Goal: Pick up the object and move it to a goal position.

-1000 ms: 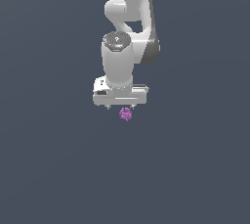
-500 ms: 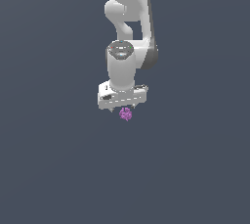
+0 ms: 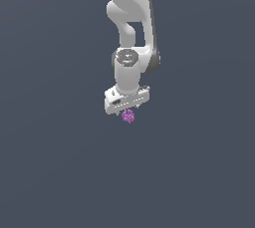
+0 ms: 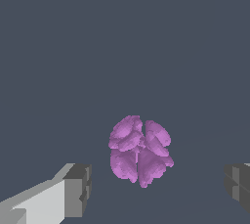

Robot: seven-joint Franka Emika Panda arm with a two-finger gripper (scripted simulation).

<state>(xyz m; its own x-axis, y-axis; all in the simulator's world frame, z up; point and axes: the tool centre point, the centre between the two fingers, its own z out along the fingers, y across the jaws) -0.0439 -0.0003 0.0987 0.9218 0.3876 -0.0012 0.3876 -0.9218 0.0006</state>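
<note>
The object (image 3: 128, 116) is a tiny purple-magenta bumpy blob on the dark grey floor, right under the white hand. In the wrist view the object (image 4: 140, 152) lies between the two grey fingertips, touching neither. My gripper (image 3: 127, 110) points straight down over it and stands open (image 4: 158, 187). One finger (image 4: 77, 190) and the other finger (image 4: 239, 185) are set wide apart, each with a gap to the blob. The exterior view shows the small fingertips below the hand.
A plain dark grey surface (image 3: 60, 172) fills both views. The white arm (image 3: 130, 18) rises from the hand toward the top of the exterior view.
The hand has sunk a little toward the object and turned slightly about its vertical axis. The object has stayed where it was.
</note>
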